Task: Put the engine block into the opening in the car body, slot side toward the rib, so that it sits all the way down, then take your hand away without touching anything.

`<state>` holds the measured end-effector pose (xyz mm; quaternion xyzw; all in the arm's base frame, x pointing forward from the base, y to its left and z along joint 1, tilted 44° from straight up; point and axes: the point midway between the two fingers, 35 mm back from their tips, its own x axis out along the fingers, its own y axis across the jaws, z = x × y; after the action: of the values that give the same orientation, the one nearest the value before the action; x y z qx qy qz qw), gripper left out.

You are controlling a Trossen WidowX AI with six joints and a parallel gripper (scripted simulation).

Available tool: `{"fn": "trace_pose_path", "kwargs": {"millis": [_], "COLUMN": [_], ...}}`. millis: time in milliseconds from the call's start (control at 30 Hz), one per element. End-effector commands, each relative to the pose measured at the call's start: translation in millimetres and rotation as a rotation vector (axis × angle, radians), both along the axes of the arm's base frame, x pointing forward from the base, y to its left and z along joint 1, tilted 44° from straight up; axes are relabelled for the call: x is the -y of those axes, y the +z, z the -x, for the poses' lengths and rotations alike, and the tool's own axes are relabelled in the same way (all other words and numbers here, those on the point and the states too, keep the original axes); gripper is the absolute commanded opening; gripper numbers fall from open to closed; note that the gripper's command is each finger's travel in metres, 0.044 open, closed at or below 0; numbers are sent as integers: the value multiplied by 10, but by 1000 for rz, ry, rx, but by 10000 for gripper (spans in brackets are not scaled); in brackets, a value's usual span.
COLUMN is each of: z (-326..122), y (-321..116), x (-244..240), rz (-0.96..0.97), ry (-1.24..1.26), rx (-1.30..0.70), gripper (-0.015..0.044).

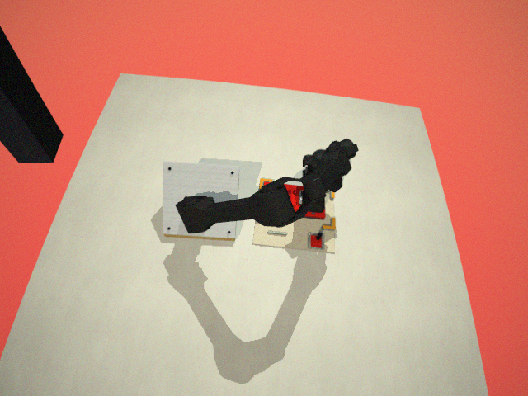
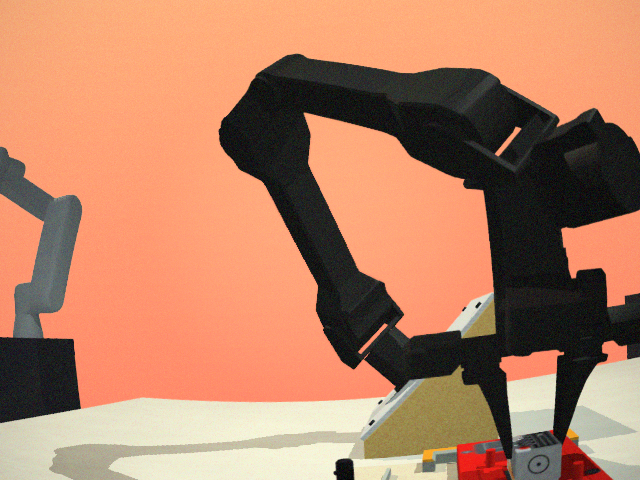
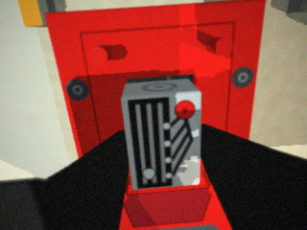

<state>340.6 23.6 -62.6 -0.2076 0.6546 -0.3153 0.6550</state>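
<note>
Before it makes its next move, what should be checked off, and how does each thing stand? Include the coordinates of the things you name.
1. Gripper [image 2: 533, 450] has hold of the engine block [image 2: 537, 463] [image 3: 160, 139]: ok.
2. Block is over the car body [image 1: 315, 214] [image 2: 473, 462] [image 3: 153, 53]: ok.
3. Block sits all the way down: not ok, it seems; much of it stands above the red surface.
4. Slot side faces the rib: cannot tell; no view shows them clearly.
5. Hand is away from everything: not ok, the fingers are on the block.

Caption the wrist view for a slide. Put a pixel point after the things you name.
Black end effector [image 2: 534, 446] [image 3: 162, 135] grips a grey block-shaped engine [image 2: 537, 459] [image 3: 146, 144] above a red car body [image 2: 478, 465] [image 3: 158, 53].
</note>
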Motion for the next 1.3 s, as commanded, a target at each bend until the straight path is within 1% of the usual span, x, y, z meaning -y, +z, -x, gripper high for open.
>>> {"fn": "trace_pose_path", "kwargs": {"millis": [0,233,567,600,933,1033,1200,1267], "z": [-4,-1,1,1,1,-10,-10,-10], "y": [-8,-19,-8,-8,-8,106,106,106], "x": [11,20,14,14,14,-79,-79,-79], "rz": [4,4,3,3,3,3,3,3], "ry": [5,5,1,1,1,5,5,5], "rx": [0,0,0,0,0,0,0,0], "gripper": [158,158,421,440,440,440,440,387]}}
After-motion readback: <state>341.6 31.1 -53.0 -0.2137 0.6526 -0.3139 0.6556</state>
